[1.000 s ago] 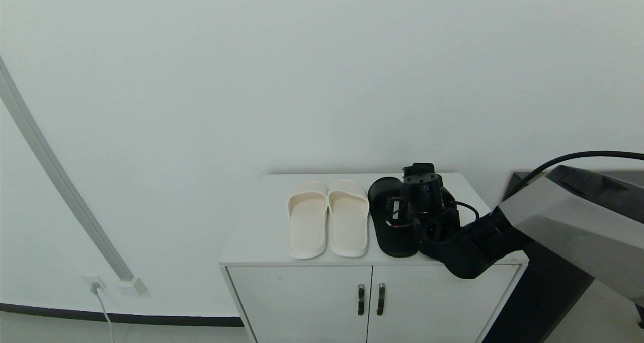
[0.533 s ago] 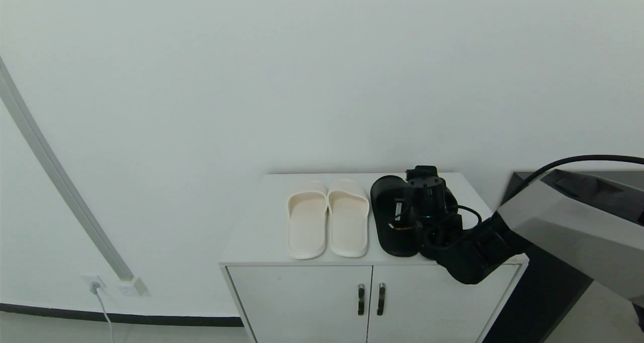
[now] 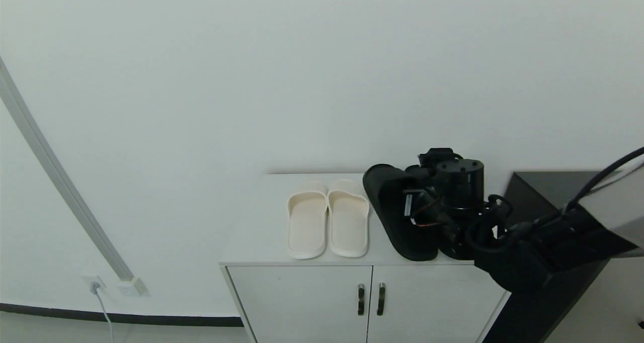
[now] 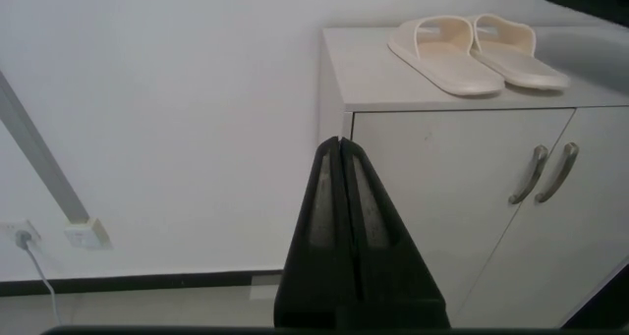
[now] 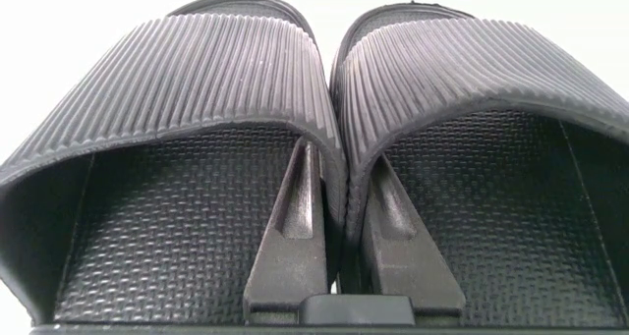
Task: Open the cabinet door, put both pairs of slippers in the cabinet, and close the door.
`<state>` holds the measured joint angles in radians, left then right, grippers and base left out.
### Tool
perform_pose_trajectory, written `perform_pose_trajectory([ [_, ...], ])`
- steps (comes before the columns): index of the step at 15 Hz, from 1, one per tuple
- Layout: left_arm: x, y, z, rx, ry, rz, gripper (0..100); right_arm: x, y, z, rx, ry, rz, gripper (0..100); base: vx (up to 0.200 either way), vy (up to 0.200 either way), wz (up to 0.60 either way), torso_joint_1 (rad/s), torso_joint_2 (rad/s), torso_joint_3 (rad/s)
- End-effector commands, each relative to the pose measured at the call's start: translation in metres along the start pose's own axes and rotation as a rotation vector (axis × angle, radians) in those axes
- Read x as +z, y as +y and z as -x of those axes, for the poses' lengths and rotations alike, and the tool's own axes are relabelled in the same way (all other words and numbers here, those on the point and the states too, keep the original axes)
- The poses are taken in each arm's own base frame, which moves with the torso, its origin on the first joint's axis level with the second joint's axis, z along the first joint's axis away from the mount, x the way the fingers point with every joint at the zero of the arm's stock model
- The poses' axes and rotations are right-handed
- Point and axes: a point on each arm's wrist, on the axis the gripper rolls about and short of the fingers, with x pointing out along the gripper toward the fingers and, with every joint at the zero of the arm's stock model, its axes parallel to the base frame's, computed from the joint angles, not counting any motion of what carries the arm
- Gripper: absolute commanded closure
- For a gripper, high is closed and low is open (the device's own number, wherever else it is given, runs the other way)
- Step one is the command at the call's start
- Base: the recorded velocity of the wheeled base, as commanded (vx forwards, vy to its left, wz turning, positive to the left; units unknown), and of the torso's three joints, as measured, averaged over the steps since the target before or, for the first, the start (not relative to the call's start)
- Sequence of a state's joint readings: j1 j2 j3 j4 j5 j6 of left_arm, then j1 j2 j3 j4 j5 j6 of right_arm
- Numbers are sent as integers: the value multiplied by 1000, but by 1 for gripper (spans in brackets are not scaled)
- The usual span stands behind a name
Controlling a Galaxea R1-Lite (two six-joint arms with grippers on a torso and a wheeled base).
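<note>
The right arm [image 3: 508, 255] half hides the black slippers [image 3: 400, 222]; the cabinet [image 3: 302, 295] runs off-frame below.

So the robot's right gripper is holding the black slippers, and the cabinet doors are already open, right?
No, the cabinet doors are shut; the head view shows both closed flush. The rest is right: the right gripper does hold the black slippers, pinched together, as the right wrist view shows.

Cabinet [image 3: 251, 242] viewed from above by the head view, from low at its left by the left wrist view, cream slippers [image 3: 327, 222] shared by both, black slippers [image 5: 295, 89] seen close-up by the right wrist view.
</note>
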<state>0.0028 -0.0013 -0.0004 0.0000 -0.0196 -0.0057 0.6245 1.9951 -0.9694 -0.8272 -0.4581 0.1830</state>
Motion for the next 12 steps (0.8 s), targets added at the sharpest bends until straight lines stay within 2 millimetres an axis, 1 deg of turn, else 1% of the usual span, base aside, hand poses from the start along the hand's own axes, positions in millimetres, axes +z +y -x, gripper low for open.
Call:
perform_pose_trajectory([
  [1, 0, 0, 0, 0, 2, 0, 100, 30, -3, 69, 218, -24, -11, 100, 0, 0, 0, 0, 0, 0],
  [3, 0, 0, 0, 0, 2, 0, 100, 33, 0, 98, 337, 33, 24, 100, 0, 0, 0, 0, 0, 0],
  [4, 0, 0, 0, 0, 2, 2, 100, 30, 1, 111, 411, 92, 47, 100, 0, 0, 0, 0, 0, 0],
  [5, 0, 0, 0, 0, 2, 2, 100, 28, 0, 120, 466, 130, 60, 100, 0, 0, 0, 0, 0, 0],
  [7, 0, 0, 0, 0, 2, 2, 100, 21, 0, 127, 511, 181, 78, 100, 0, 0, 0, 0, 0, 0],
  [10, 0, 0, 0, 0, 2, 2, 100, 15, -2, 130, 536, 206, 84, 100, 0, 0, 0, 0, 0, 0],
  [12, 0, 0, 0, 0, 0, 2, 100, 11, -3, 131, 542, 222, 91, 100, -200, 0, 0, 5, 5, -5],
])
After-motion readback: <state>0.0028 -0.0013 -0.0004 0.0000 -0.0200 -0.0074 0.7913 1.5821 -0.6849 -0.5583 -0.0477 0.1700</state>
